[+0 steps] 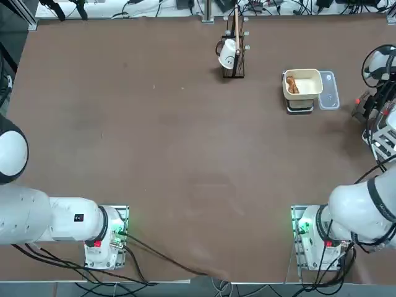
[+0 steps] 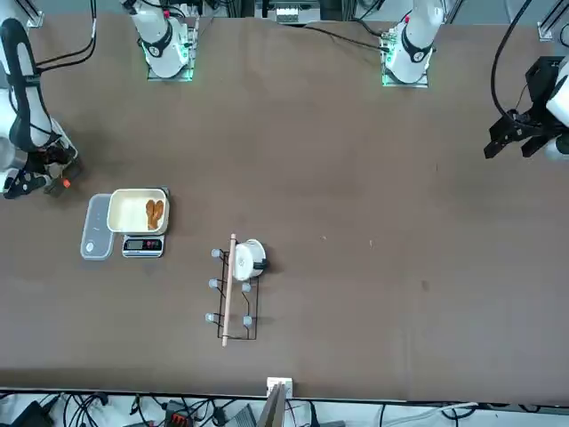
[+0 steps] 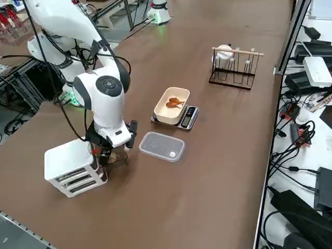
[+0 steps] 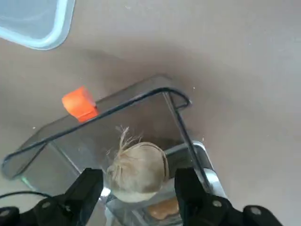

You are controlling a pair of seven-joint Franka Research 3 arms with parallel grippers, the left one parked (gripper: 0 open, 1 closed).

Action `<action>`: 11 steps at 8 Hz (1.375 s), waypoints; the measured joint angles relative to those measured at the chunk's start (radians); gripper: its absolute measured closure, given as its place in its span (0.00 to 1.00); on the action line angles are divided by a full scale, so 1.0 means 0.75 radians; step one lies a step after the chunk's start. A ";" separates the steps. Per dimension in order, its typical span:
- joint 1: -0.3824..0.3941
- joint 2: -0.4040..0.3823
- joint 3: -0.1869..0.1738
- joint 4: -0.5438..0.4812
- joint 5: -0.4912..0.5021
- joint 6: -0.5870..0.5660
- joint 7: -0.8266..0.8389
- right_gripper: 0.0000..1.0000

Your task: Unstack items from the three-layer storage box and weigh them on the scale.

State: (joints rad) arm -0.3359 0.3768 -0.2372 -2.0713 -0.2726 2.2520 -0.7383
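The whitish item (image 4: 137,172), a rounded pale piece with a wispy tuft, sits in an open drawer of the three-layer storage box (image 3: 72,168), which stands at the table's edge on the robot's right, well apart from the scale (image 3: 175,109). The right gripper (image 4: 137,188) hangs directly over that piece, fingers spread wide on either side of it and not yet touching, so nothing is held. An orange-brown piece (image 4: 162,208) shows on a lower level beneath it, half hidden. By the look of things, the job is partly done: 2 brown pieces (image 3: 174,102) already lie in the scale's cream bowl, while the whitish item and apparently the lower piece are left to move and weigh. A clear plastic container (image 3: 162,146) lies between the box and the scale, and a black stand with a white cup (image 3: 233,66) sits farther off. The scale's display is pale grey, but its digits cannot be read, and no brand or label is legible anywhere.
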 joint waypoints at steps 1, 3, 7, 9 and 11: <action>-0.002 0.006 0.000 0.000 0.000 0.007 0.000 0.07; -0.002 0.007 0.001 0.000 0.000 0.008 0.006 0.15; 0.028 -0.032 0.021 0.015 0.002 -0.067 0.089 0.35; 0.098 -0.077 0.026 0.075 0.002 -0.212 0.144 0.35; 0.166 -0.112 0.031 0.194 0.022 -0.412 0.148 0.35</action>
State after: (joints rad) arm -0.2111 0.2930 -0.2137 -1.9258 -0.2559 1.9430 -0.6273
